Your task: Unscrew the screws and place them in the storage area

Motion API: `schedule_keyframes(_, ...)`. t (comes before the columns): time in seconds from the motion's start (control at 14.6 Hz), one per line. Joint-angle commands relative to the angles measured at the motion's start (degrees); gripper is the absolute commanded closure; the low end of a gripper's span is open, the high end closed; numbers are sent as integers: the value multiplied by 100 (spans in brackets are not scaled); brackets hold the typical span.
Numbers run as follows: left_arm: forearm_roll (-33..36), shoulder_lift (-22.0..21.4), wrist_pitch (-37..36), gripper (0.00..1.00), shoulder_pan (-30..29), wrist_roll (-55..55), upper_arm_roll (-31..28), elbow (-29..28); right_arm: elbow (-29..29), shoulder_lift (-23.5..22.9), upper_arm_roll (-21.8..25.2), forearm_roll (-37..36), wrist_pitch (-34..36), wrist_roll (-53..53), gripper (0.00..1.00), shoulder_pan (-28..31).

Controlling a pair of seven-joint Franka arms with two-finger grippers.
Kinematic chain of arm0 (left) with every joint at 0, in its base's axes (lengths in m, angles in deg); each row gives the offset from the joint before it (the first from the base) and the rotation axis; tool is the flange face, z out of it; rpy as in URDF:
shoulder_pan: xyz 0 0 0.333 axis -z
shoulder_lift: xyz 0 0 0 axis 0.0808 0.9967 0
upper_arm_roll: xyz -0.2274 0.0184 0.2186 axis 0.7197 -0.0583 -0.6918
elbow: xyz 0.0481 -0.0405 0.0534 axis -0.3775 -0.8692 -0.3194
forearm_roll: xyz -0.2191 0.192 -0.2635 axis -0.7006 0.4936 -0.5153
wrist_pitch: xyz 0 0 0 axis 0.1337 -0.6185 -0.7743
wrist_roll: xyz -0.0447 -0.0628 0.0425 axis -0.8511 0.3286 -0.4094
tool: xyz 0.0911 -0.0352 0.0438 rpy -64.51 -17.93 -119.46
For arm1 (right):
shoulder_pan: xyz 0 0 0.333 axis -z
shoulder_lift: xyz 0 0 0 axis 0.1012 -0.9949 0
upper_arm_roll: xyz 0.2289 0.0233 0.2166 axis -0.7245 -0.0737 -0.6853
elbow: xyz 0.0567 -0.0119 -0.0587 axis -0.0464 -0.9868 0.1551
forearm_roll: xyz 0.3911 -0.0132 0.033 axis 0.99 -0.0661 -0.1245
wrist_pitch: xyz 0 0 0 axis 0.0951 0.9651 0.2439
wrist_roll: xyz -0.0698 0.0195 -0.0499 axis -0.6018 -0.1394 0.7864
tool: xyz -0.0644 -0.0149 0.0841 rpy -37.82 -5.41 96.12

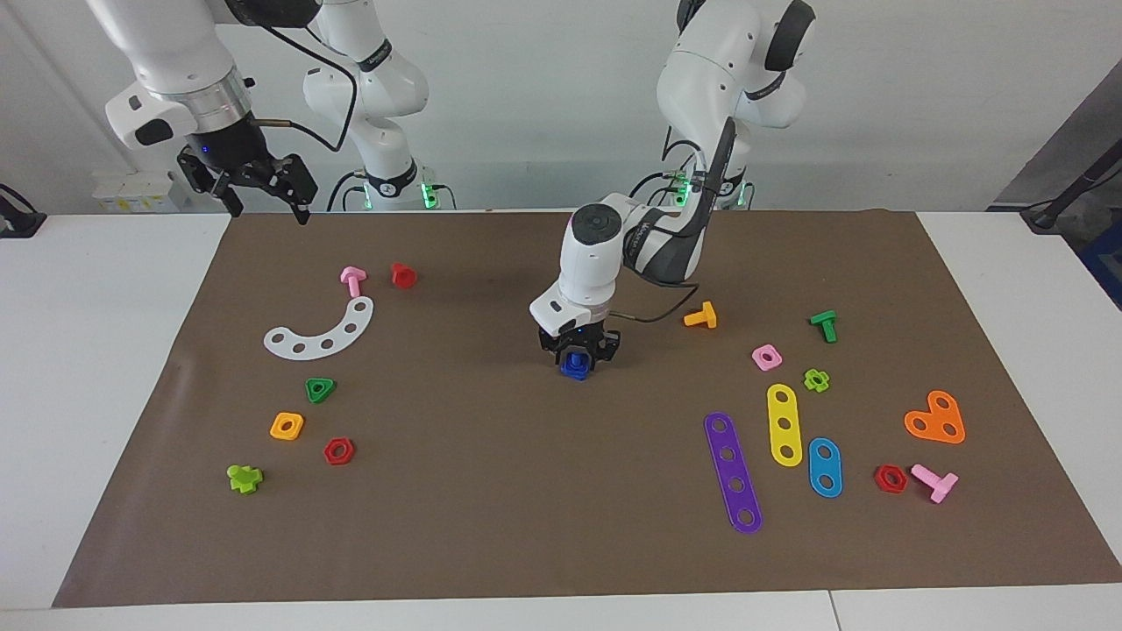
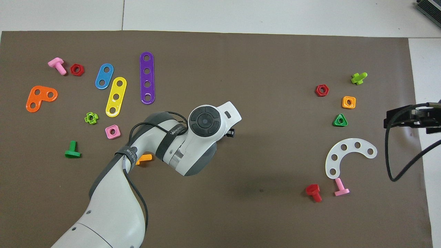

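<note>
A dark-blue screw point(image 1: 576, 365) with its square nut stands on the middle of the brown mat point(image 1: 491, 508). My left gripper point(image 1: 578, 354) points straight down onto it, its fingers still closing around the blue top. In the overhead view the left arm's wrist point(image 2: 205, 121) hides the screw. The storage area is the bare mat where loose parts lie grouped, as around the purple strip point(image 1: 733, 471) toward the left arm's end. My right gripper point(image 1: 256, 186) hangs open and waits over the mat's edge at the right arm's end, and shows as well in the overhead view point(image 2: 410, 119).
Near the right arm's end lie a white curved strip point(image 1: 320, 329), a pink bolt point(image 1: 352, 280), a red bolt point(image 1: 402, 275) and several nuts. An orange bolt point(image 1: 701, 315), a green bolt point(image 1: 824, 324), a yellow strip point(image 1: 784, 424) and an orange heart plate point(image 1: 935, 418) lie toward the left arm's end.
</note>
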Motion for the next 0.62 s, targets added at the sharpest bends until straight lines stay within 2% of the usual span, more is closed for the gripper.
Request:
schedule_keyframes(0.0, 98, -103, 51, 38, 86, -21, -92, -147, 33, 29, -46, 61, 93, -169, 0, 84)
schedule_keyframes(0.55, 98, -103, -133, 53, 69, -21, -92, -77, 33, 29, -46, 61, 93, -169, 0, 84)
